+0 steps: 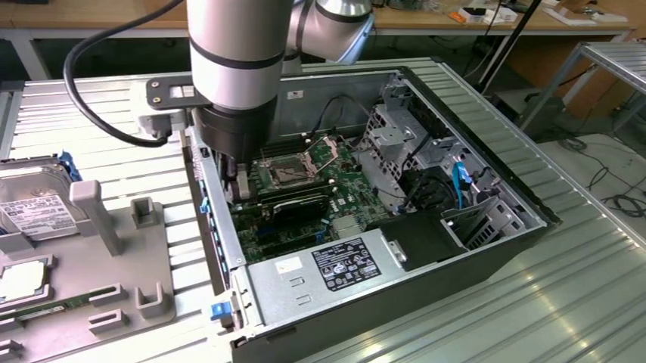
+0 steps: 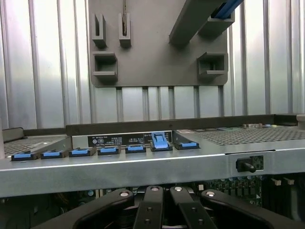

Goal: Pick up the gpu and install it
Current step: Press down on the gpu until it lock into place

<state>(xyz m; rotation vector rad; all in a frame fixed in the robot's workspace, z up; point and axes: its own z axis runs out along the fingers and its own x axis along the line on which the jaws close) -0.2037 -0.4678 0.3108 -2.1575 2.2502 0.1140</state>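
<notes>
gpu [image 1: 295, 206]: dark slim card on motherboard.

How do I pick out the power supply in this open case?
Find the open computer case on the ribbed metal table. At its end nearest the exterior camera sits the power supply, a silver metal box. It alone carries a large black-and-white label, unlike the plain black duct beside it.

Pincer [image 1: 240, 189] tips visible below the arm's wrist, inside the near case wall [image 1: 217, 227]. Hard drive [image 1: 30, 204] cut off by exterior view's left edge. Power supply label [image 1: 338, 261] text too small to read
</notes>
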